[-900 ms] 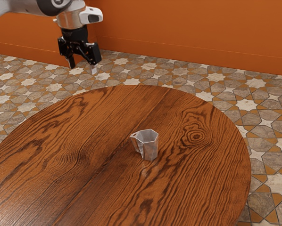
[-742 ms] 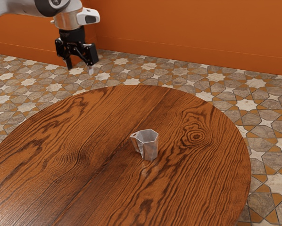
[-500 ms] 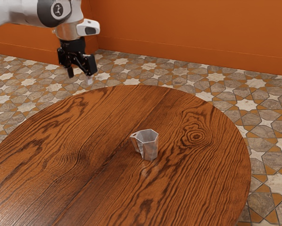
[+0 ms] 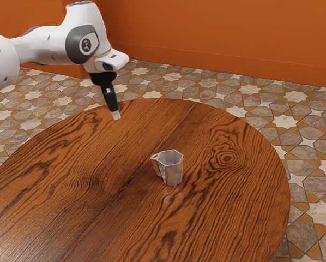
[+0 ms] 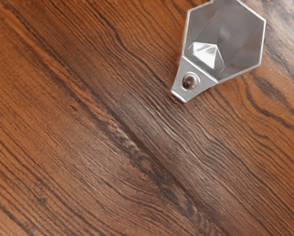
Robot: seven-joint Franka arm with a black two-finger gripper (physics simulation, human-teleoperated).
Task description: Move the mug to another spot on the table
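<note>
Round dark-grained wooden table [image 4: 97, 180]. Silvery faceted mug [image 4: 168, 166] mid-frame, untouched. My black gripper [image 4: 115, 112] hangs upper left, edge-on; jaw spread: cannot tell. Approach step, I judge. Next: cross over mug, descend.

Reaches in from the exterior view's left with one white arm [image 4: 40, 46], lying almost level and high in the picture. Bends sharply at a round joint [image 4: 85, 41] with a grey cap, and turns downward from there. Narrows under this joint into a short white wrist [image 4: 109, 59], slanted toward the exterior view's right. Ends in a black gripper [image 4: 115, 113], pointing down and a little toward the exterior view's right. Presents the gripper edge-on, as one slim dark shape with a pale tip. Hangs free in the air. Looks almost straight down through the wrist camera.
</note>
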